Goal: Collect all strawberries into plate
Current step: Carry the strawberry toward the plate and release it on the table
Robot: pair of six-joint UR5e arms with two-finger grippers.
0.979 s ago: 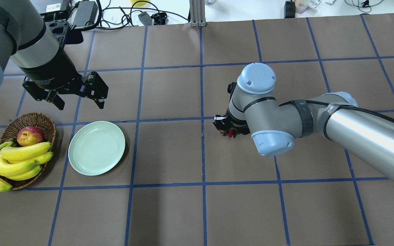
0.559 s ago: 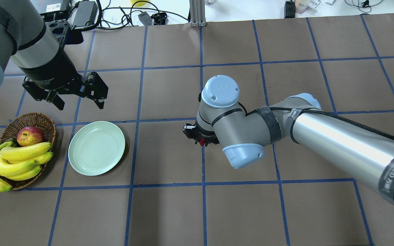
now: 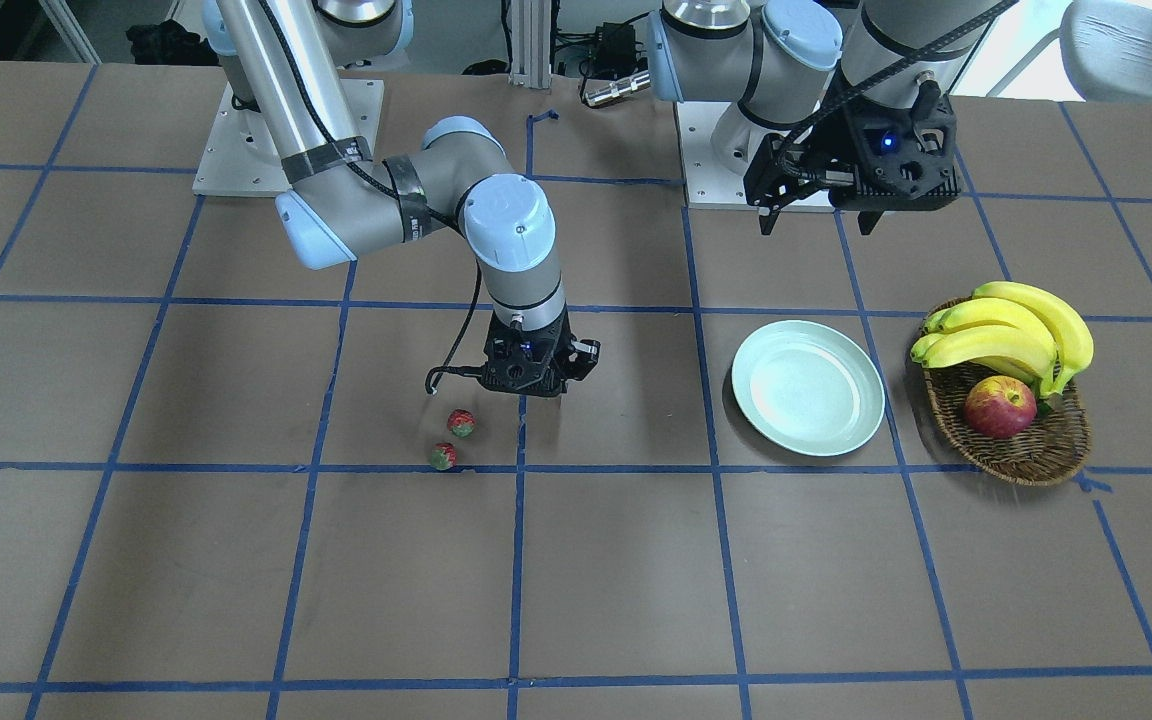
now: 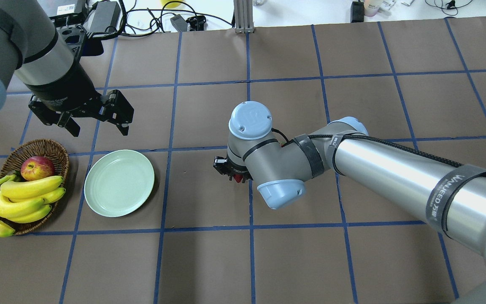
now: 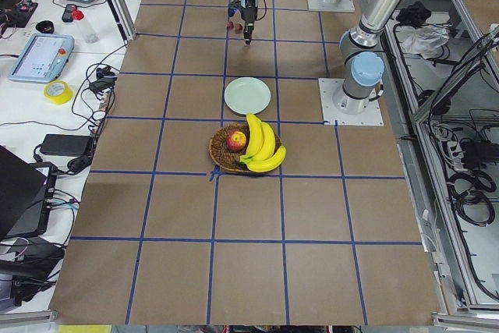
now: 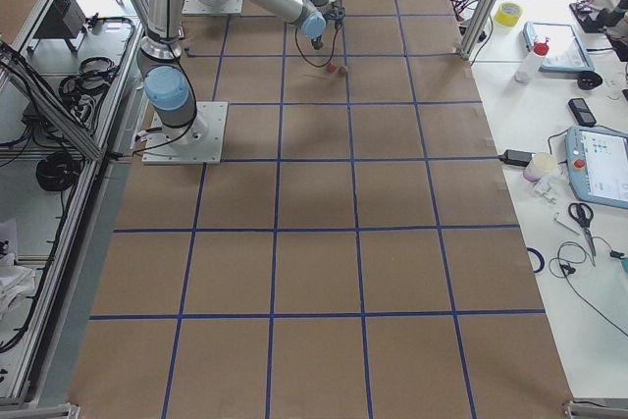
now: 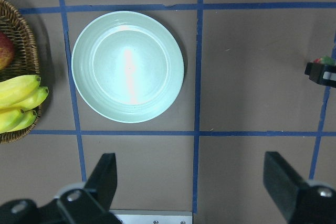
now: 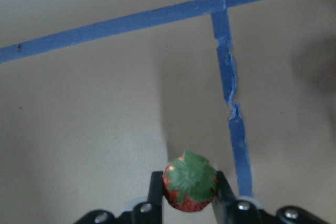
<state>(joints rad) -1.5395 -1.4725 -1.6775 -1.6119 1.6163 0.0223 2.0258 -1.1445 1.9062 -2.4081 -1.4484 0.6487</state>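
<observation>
My right gripper (image 8: 189, 192) is shut on a red strawberry (image 8: 189, 188) with a green cap and holds it above the table near a blue tape crossing. In the overhead view this gripper (image 4: 232, 175) is near the table's middle, well right of the plate (image 4: 119, 183). Two more strawberries (image 3: 461, 423) (image 3: 443, 456) lie on the table beside it. The pale mint plate (image 7: 127, 66) has nothing on it. My left gripper (image 4: 99, 128) is open and empty, hovering behind the plate.
A brown wicker basket (image 4: 57, 151) with bananas (image 4: 19, 200) and a red apple (image 4: 37, 167) stands left of the plate. Cables and a power brick (image 4: 103, 17) lie at the table's far edge. Blue tape lines grid the brown table.
My right arm has moved left toward the plate, carrying the strawberry. The left arm has not moved.
</observation>
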